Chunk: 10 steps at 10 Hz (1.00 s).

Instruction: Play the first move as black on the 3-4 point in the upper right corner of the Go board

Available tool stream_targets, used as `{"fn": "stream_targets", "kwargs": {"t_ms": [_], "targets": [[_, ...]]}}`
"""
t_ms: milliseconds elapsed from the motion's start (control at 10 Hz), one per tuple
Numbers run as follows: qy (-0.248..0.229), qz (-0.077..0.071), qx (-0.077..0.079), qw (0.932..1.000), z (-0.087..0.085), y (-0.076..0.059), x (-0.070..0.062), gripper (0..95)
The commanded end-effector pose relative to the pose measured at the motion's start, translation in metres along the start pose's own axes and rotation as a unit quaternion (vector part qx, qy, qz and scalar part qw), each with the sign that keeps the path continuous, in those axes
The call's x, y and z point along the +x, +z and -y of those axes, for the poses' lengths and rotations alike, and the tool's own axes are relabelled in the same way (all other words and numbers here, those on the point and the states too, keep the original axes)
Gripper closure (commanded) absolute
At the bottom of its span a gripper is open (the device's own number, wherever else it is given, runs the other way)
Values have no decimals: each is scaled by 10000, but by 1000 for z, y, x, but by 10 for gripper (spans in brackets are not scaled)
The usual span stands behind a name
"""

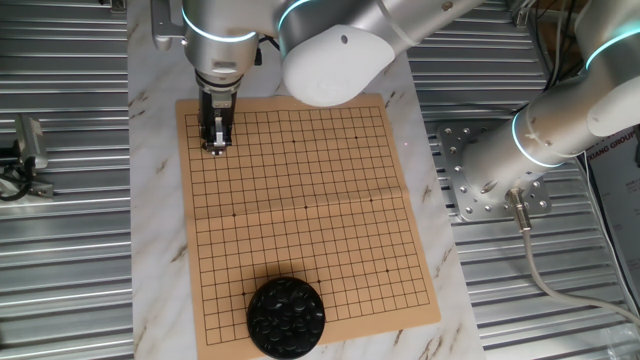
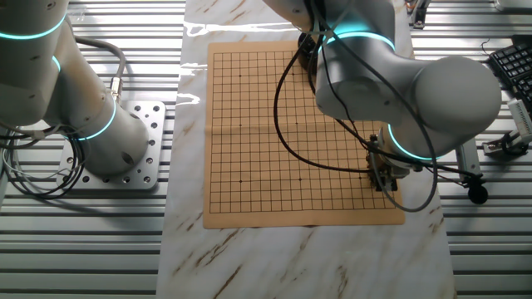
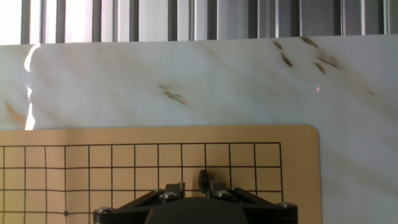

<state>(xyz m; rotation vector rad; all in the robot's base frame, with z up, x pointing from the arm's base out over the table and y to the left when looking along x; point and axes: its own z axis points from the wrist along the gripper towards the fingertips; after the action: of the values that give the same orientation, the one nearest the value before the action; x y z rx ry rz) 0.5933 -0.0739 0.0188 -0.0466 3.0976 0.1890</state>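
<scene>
My gripper (image 1: 215, 146) points down over the far left corner region of the wooden Go board (image 1: 300, 200), just above the grid. In the hand view a small black stone (image 3: 203, 180) shows edge-on between my fingers (image 3: 176, 188), so the gripper (image 3: 198, 186) is shut on it, near the board's corner lines. In the other fixed view the gripper (image 2: 382, 177) is over the near right corner of the board (image 2: 283, 124), mostly hidden by the arm. No stone lies on the grid.
A round black bowl (image 1: 286, 317) full of black stones sits on the board's near edge. The board lies on a marble slab (image 1: 150, 220) over ribbed metal. A second arm's base (image 1: 490, 170) stands to the right.
</scene>
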Motion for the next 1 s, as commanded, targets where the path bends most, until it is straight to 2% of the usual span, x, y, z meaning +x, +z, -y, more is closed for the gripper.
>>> {"fn": "stream_targets", "kwargs": {"t_ms": [100, 400, 500, 1000], "targets": [[-42, -2, 27, 10000, 0, 0, 0, 760], [-106, 11, 50, 9999, 1, 1, 1, 760], [-122, 10, 55, 9999, 2, 1, 2, 570], [-189, 34, 72, 9998, 2, 2, 3, 570]]}}
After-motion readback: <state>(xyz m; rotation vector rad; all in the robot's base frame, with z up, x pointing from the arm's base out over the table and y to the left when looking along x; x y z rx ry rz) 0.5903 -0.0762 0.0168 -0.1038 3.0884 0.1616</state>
